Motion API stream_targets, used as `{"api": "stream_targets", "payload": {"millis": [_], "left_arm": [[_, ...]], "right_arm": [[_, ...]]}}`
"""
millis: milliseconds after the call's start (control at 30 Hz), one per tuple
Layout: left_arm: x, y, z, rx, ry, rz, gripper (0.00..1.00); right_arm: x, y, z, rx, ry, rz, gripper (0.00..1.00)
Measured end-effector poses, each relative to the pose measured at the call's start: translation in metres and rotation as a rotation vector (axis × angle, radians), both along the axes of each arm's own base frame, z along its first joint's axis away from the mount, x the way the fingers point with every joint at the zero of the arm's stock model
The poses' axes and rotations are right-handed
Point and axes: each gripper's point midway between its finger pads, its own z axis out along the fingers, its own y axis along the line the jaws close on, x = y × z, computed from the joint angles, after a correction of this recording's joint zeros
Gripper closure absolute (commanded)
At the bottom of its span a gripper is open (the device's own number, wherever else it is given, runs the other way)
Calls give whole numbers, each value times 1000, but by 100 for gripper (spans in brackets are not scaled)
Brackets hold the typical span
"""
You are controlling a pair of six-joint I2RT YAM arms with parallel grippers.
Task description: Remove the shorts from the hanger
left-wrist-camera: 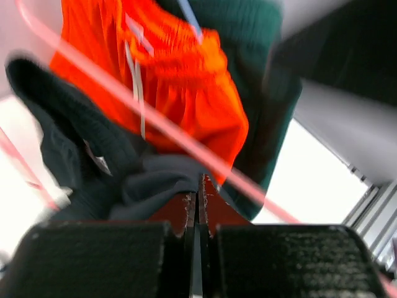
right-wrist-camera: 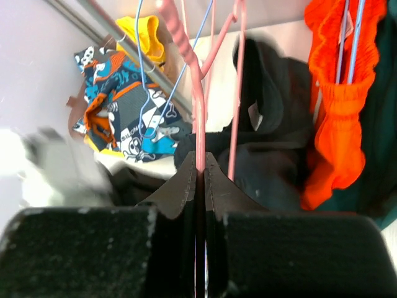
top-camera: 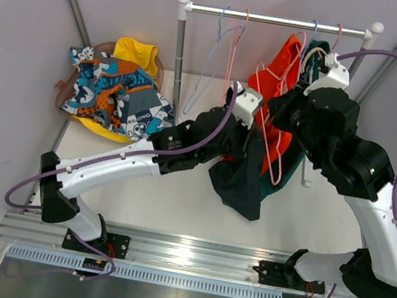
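The very dark shorts (top-camera: 238, 185) hang from my left gripper in front of the rack. My left gripper (top-camera: 250, 134) is shut on their fabric; in the left wrist view the dark shorts (left-wrist-camera: 80, 143) bunch at the closed tips of the left gripper (left-wrist-camera: 200, 186). My right gripper (right-wrist-camera: 200, 162) is shut on the pink hanger (right-wrist-camera: 197, 93) wire, up beside the orange-red shorts (top-camera: 277, 78). The teal shorts (top-camera: 318, 53) hang behind those. The orange-red shorts (right-wrist-camera: 335, 124) and teal shorts (right-wrist-camera: 378, 155) stay on hangers.
A basket (top-camera: 68, 87) at the back left holds the yellow shorts (top-camera: 137, 52) and patterned shorts (top-camera: 113, 90). The rack rail (top-camera: 279, 20) carries empty blue and pink hangers (top-camera: 227, 40). The rack's left post (top-camera: 177, 55) stands near my left arm.
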Motion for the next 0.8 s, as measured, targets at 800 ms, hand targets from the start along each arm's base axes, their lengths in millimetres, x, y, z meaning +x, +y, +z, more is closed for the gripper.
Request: {"api": "stream_targets", "payload": {"millis": [800], "left_arm": [[-51,267,52,7,-125,408,100]], "right_arm": [[157,13,-42,-158,66,-96,100]]}}
